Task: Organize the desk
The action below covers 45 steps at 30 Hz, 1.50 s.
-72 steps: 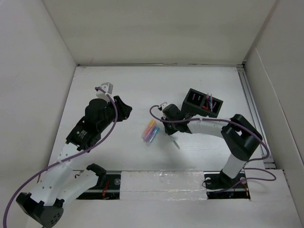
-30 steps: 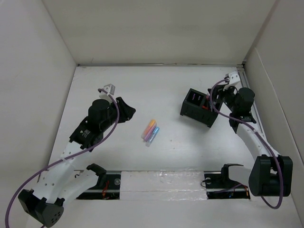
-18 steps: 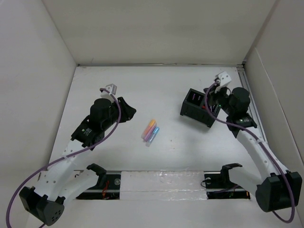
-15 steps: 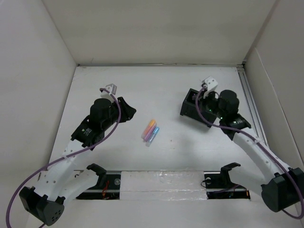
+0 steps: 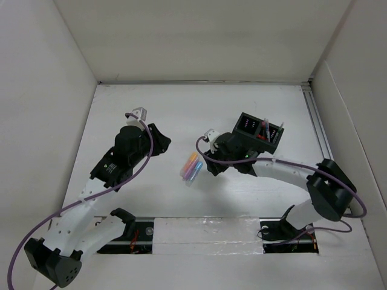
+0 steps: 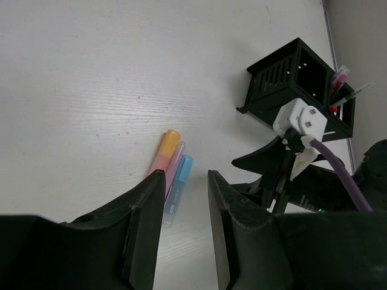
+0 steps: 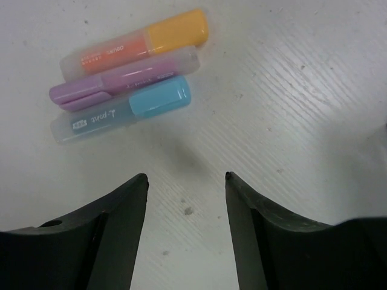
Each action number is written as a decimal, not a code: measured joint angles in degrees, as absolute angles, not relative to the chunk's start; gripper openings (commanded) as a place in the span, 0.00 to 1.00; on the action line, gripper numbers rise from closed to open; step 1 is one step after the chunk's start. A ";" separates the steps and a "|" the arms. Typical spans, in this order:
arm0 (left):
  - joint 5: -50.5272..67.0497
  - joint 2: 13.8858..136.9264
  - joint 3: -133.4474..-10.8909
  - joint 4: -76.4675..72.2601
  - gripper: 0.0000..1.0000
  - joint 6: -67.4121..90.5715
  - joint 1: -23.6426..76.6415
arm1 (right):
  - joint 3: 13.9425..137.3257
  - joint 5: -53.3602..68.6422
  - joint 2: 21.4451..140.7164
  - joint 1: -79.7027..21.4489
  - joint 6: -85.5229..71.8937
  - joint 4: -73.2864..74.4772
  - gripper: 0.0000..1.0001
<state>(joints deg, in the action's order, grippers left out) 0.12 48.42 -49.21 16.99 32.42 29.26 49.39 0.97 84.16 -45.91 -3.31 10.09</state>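
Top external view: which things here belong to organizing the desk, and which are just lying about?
Part of the job:
desk
orange highlighter, purple highlighter, blue highlighter
black organizer box holding pens
right pincer, open, near the highlighters

Just there:
wall panels
metal rail
left pincer, open, holding nothing
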 measured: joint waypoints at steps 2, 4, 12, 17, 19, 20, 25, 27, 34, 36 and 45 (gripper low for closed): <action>-0.78 48.14 -49.21 17.80 0.31 32.42 29.26 | 51.13 0.91 87.72 -46.63 -4.86 10.04 0.61; -1.50 47.86 -49.21 18.33 0.31 32.40 29.26 | 52.75 1.34 90.39 -46.87 -6.48 9.85 0.62; -2.61 45.43 -49.21 20.38 0.31 31.48 29.26 | 57.45 2.07 96.86 -47.75 -13.63 8.56 0.63; -2.59 44.71 -49.19 20.58 0.31 30.68 29.26 | 57.82 2.09 99.68 -47.77 -19.14 7.97 0.63; -2.20 44.71 -48.82 20.34 0.31 30.57 29.26 | 57.82 2.13 100.62 -47.77 -21.10 7.46 0.63; -1.96 44.62 -48.42 20.34 0.31 30.57 29.26 | 57.82 2.20 101.03 -47.77 -22.92 6.79 0.63; -1.15 44.40 -46.76 20.49 0.31 30.57 29.26 | 58.13 3.14 101.86 -47.77 -25.96 3.46 0.63; -0.95 44.38 -46.72 20.47 0.31 30.52 29.26 | 58.17 3.44 102.15 -47.77 -26.76 2.63 0.63; -0.89 43.79 -46.72 20.43 0.31 30.48 29.26 | 61.43 1.43 103.83 -48.01 -27.24 6.07 0.57; -0.91 43.66 -46.72 20.40 0.31 30.46 29.26 | 62.43 -0.16 104.16 -48.16 -26.92 7.40 0.49; -0.91 43.66 -46.72 20.38 0.31 30.41 29.26 | 59.48 -3.68 100.86 -46.37 -23.53 9.61 0.39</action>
